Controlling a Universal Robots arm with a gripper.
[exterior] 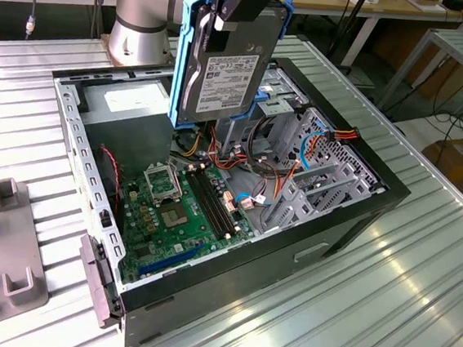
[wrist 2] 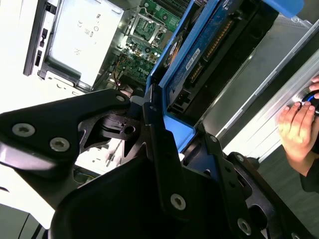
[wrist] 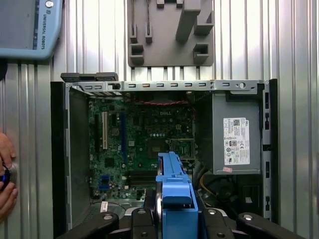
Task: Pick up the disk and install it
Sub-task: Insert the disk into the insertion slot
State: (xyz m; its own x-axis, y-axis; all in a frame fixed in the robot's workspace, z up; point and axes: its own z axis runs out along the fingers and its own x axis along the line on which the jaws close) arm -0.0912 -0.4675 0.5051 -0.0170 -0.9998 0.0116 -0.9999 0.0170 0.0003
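The disk (exterior: 229,67), a grey hard drive with a white label in bright blue carrier rails, hangs upright above the open computer case (exterior: 359,210). My gripper (exterior: 229,16) is shut on its upper edge, one black finger across the labelled face. In the second wrist view the disk (wrist 2: 199,55) juts out from between the black fingers (wrist 2: 155,130) of the gripper (wrist 2: 179,135). Seen edge-on in the first wrist view, the disk's blue rail (wrist: 173,189) sits in the gripper (wrist: 174,215) over the green motherboard (wrist: 144,144).
Inside the case are the motherboard (exterior: 179,209), a grey metal drive cage (exterior: 313,173) with cables, and a power supply (wrist: 237,139). A grey fixture plate (exterior: 1,266) lies on the ribbed table beside the case. A person's hand (wrist 2: 296,124) rests nearby.
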